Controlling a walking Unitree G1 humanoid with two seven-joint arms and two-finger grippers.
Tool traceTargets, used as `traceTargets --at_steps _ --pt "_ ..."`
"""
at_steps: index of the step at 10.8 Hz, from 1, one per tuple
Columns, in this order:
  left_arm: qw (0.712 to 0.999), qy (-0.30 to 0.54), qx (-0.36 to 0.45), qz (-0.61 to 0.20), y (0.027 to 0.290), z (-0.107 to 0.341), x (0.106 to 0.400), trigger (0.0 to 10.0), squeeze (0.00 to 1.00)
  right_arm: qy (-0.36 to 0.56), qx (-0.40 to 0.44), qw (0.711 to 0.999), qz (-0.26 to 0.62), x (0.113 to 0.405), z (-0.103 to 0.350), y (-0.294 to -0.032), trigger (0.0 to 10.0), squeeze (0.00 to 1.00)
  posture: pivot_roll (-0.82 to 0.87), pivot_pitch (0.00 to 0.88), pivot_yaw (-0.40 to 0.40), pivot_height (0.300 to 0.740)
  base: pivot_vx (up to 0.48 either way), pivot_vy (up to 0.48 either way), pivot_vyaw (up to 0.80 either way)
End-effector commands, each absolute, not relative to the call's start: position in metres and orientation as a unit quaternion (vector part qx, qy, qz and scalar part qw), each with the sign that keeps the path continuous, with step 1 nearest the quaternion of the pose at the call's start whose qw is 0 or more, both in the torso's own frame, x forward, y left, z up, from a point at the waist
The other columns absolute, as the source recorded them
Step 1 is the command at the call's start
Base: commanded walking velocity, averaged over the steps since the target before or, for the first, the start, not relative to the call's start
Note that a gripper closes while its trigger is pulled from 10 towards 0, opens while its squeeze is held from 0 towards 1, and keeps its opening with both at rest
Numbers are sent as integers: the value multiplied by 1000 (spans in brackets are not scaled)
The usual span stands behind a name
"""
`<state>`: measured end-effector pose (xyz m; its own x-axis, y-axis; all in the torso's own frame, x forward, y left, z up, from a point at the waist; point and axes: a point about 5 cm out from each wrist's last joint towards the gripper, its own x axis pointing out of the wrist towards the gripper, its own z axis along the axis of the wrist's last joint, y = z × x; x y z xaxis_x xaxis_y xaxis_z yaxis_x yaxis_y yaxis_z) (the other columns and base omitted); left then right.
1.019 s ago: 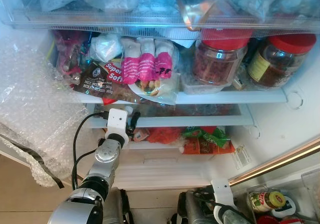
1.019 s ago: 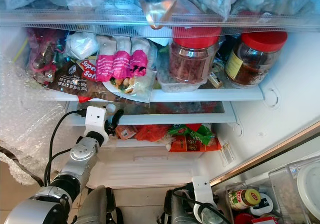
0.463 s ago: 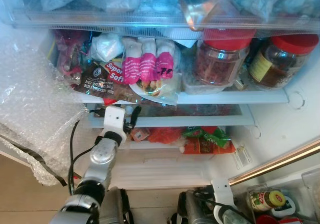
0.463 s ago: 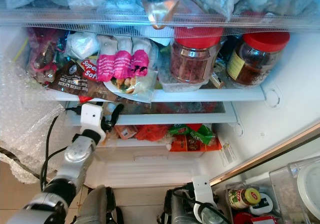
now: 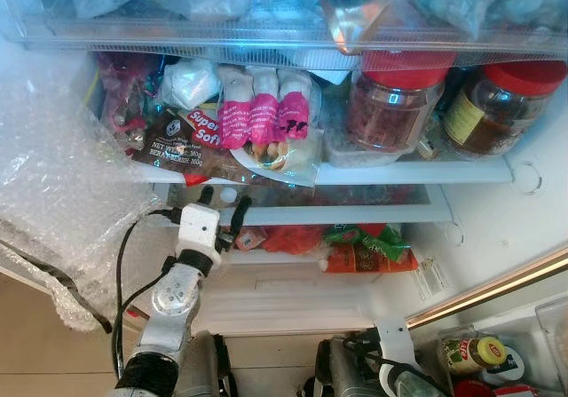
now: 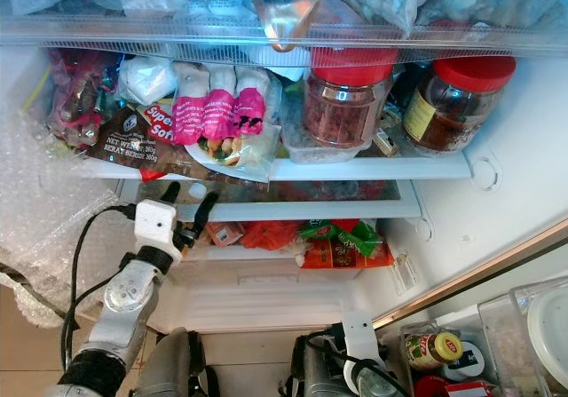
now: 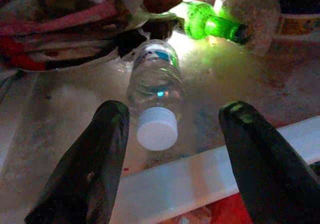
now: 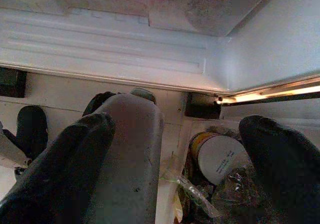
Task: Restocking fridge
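Left gripper [image 7: 172,149]: fingers spread wide, empty, held at the front lip of the lower shelf [image 5: 355,212].
Water bottle [image 7: 155,91]: one, clear with a white cap, lying on its side on that shelf, cap toward the gripper and between the fingers, apparently untouched.
Green bottle [image 7: 212,24]: one, lying further back on the same shelf.
Right gripper [image 8: 180,149]: hangs low by the robot's body, fingers apart, holding nothing.
Red-lidded jars [image 5: 390,104]: two, on the shelf above.
Pink-wrapped packs [image 5: 263,117]: three, side by side, behind that shelf's edge.
Bubble wrap [image 5: 62,193]: one sheet, draped at the fridge's left.
Risk: the bottle, lying round-sided, may roll toward the lip if a finger nudges it.
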<state>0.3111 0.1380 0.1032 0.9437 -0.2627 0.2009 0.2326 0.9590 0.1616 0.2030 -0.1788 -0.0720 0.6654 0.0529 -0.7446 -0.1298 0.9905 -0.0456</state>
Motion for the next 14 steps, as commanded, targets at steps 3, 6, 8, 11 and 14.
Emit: traceTargets --at_steps 3,6,8,11,14 --pt "982 -95 82 -138 136 103 308 10000 0 477 -50 876 49 164 -92 -182 10000 0 -150 211 -55 629 0 0 0" --pt "982 -93 83 -139 136 105 307 10000 0 478 -50 876 50 164 -92 -182 10000 0 -147 207 -52 629 -80 0 0" --pt "983 -88 84 -140 137 105 305 10000 0 478 -50 875 50 163 -93 -182 10000 0 -150 193 -46 629 -246 0 0" --pt "982 -84 92 -145 137 103 304 10000 0 479 -44 876 37 162 -93 -182 10000 0 -148 178 -40 629 -276 0 0" --pt "982 -83 93 -145 137 104 304 10000 0 480 -40 876 30 161 -94 -182 10000 0 -149 179 -40 629 -303 0 0"
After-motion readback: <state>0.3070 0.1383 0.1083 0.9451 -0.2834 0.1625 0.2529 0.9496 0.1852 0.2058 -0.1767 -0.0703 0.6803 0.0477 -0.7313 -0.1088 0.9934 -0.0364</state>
